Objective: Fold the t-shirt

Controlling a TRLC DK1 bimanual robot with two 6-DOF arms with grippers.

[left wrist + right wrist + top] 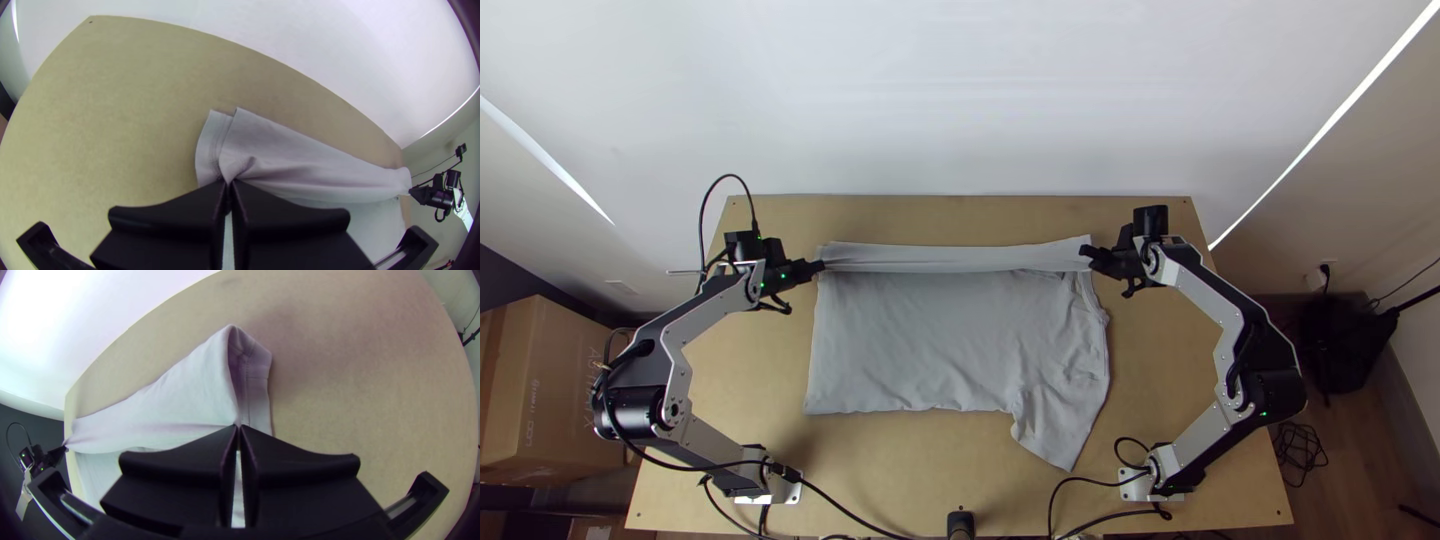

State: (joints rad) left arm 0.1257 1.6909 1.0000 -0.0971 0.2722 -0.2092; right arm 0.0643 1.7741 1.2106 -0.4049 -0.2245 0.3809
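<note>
carton (560,350) bears lettering (531,415) (t-shirt (920,340) gripped)

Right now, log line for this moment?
left gripper: shut on t-shirt | right gripper: shut on same flap's opposite end | far side folded over | near sleeve unfolded

From high up, the top view faces steeply down; closer wrist views share the t-shirt (910,340) from opposite ends.
</note>
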